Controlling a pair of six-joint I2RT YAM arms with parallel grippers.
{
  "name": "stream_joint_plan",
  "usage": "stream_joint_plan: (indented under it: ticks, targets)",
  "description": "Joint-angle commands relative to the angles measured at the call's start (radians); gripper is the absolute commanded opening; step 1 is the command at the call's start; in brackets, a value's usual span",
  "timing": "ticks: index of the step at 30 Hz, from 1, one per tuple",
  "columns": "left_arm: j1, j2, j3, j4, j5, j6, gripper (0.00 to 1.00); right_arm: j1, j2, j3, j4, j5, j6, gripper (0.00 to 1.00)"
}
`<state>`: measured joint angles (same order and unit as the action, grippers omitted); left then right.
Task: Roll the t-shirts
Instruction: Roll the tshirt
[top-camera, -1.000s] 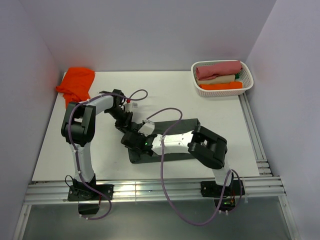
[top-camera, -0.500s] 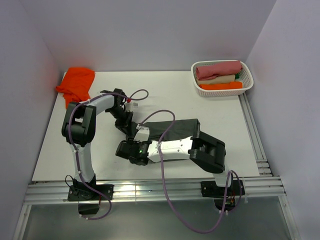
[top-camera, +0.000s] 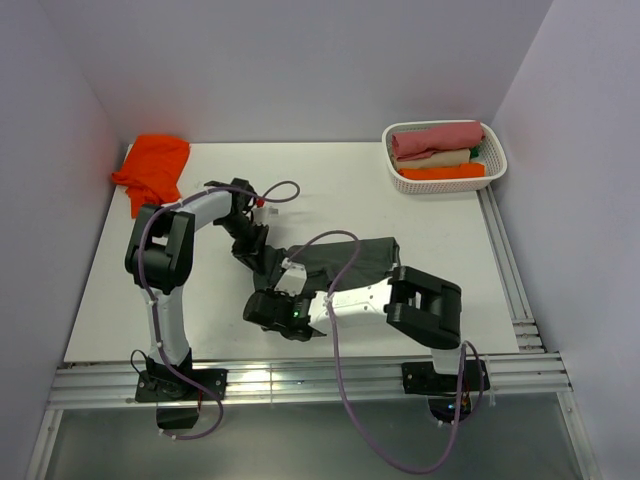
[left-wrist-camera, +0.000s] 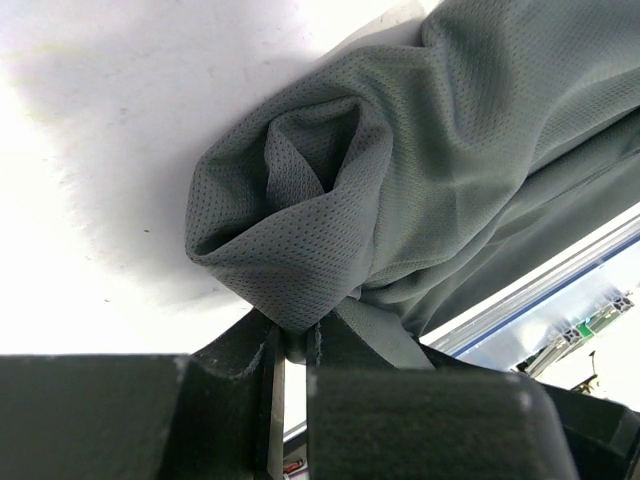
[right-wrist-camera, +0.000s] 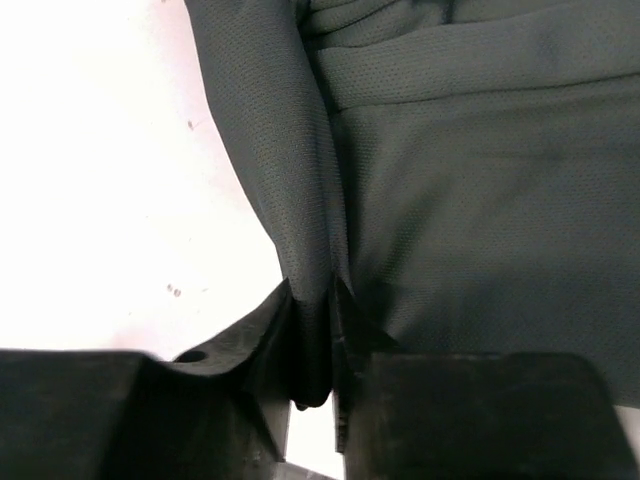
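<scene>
The dark grey t-shirt (top-camera: 362, 258) lies bunched at mid-table, partly under the right arm. My left gripper (top-camera: 264, 256) is shut on a rolled fold at its left end; in the left wrist view the gripper (left-wrist-camera: 293, 338) pinches the fold of the t-shirt (left-wrist-camera: 400, 190). My right gripper (top-camera: 278, 308) sits at the shirt's near left corner. In the right wrist view that gripper (right-wrist-camera: 316, 335) is shut on a hanging edge of the shirt (right-wrist-camera: 480, 190). The orange t-shirt (top-camera: 153, 167) lies crumpled at the far left corner.
A white basket (top-camera: 497, 150) at the far right holds rolled pink, cream and orange cloths. A metal rail (top-camera: 300, 382) runs along the near table edge and another along the right side. Grey walls close in left, back and right.
The right gripper slid towards the near left corner of the grey t-shirt and closed on its edge. The shirt's near part has drawn in. The left gripper kept its hold.
</scene>
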<state>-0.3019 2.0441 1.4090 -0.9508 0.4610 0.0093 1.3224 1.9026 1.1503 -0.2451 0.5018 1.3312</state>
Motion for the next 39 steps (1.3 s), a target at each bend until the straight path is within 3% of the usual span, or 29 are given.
stream_joint_plan:
  ticks: [1,5,8,17,25,30,39]
  targets:
    - [-0.009,-0.001,0.034,0.024,-0.039,0.000,0.00,0.026,-0.057,-0.041,0.052,-0.043,0.042,0.27]
    - [-0.017,-0.002,0.041,0.020,-0.045,-0.002,0.00,0.038,-0.074,-0.025,-0.002,-0.019,0.036,0.51]
    - [-0.022,-0.007,0.041,0.015,-0.051,-0.002,0.00,0.055,-0.082,0.060,-0.190,0.043,0.011,0.54]
    - [-0.023,-0.009,0.031,0.012,-0.065,0.011,0.00,0.067,-0.047,0.290,-0.419,0.194,-0.090,0.54]
    - [-0.025,-0.010,0.033,0.004,-0.076,0.015,0.00,0.025,0.121,0.457,-0.375,0.311,-0.263,0.52]
    - [-0.025,-0.010,0.036,0.000,-0.082,0.018,0.00,-0.018,0.200,0.489,-0.229,0.307,-0.394,0.50]
    - [-0.029,-0.007,0.045,-0.005,-0.081,0.017,0.00,-0.048,0.329,0.612,-0.269,0.333,-0.451,0.50]
